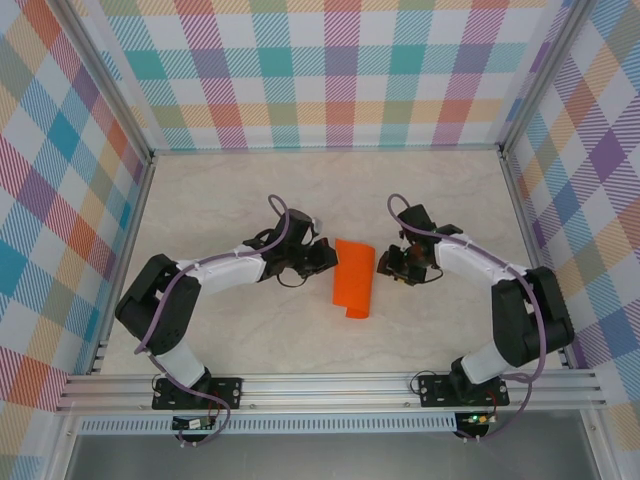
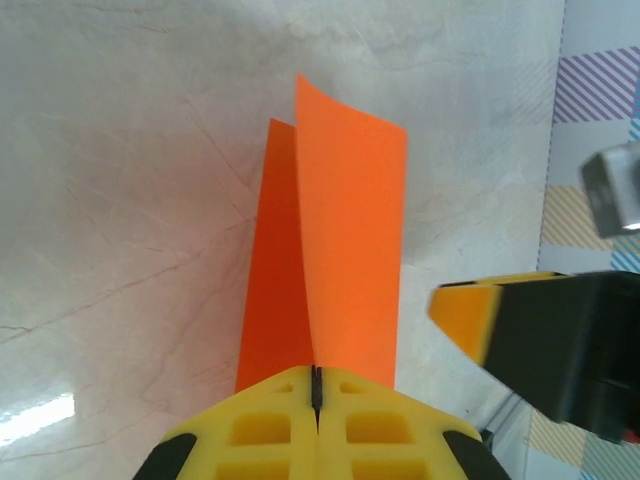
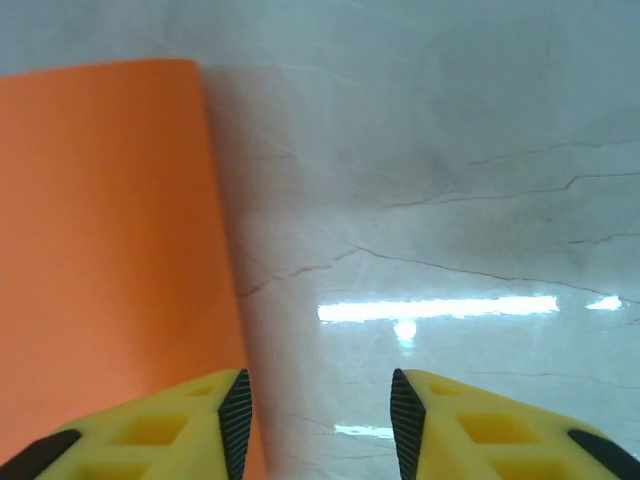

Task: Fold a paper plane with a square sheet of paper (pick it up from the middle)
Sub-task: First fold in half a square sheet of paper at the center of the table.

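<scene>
Top external: bright orange thin sheet of paper (image 1: pixel 352 280), folded double into an upright strip, at the middle of the pale marbled tabletop (image 1: pixel 230 190), between left gripper (image 1: pixel 322 257) and right gripper (image 1: pixel 385 266). Left wrist: left gripper (image 2: pixel 315 378), jaws pressed together, pinching the sheet's (image 2: pixel 340 240) near edge; its two layers part at the far end. Right wrist: right gripper (image 3: pixel 318 400), jaws spread, gripping nothing; sheet (image 3: pixel 100 230) bent over at the view's left, beside one finger.
</scene>
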`<action>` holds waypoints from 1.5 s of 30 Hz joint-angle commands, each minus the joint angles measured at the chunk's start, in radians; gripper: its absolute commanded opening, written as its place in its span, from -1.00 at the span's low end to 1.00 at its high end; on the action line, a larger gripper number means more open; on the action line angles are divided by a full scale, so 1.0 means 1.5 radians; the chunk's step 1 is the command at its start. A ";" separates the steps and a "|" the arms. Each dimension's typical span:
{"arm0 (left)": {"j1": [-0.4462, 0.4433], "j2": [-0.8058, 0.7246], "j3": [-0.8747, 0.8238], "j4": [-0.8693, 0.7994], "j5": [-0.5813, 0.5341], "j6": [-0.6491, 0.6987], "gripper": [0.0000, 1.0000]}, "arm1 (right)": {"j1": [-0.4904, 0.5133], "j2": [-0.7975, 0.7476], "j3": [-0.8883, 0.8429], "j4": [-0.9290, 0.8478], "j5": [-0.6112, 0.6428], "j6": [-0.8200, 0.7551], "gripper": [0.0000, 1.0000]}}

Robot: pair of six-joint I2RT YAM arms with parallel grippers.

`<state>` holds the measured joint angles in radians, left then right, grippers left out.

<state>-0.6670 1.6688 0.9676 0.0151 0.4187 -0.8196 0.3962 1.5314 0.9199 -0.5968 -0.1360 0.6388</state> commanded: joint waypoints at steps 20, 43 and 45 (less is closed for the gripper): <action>-0.038 0.009 0.003 0.150 0.074 -0.111 -1.00 | 0.036 0.018 -0.008 0.027 -0.005 0.013 -0.14; -0.052 0.064 -0.005 0.196 0.077 -0.138 -1.00 | 0.014 0.097 -0.012 0.119 -0.095 0.057 -0.59; -0.052 0.054 -0.010 0.190 0.068 -0.136 -1.00 | 0.014 0.105 0.003 0.129 -0.113 0.051 -0.58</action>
<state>-0.7319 1.7706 0.9749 0.2733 0.5331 -1.0111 0.4175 1.6650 0.8818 -0.4770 -0.2485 0.7185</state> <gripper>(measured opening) 0.039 0.206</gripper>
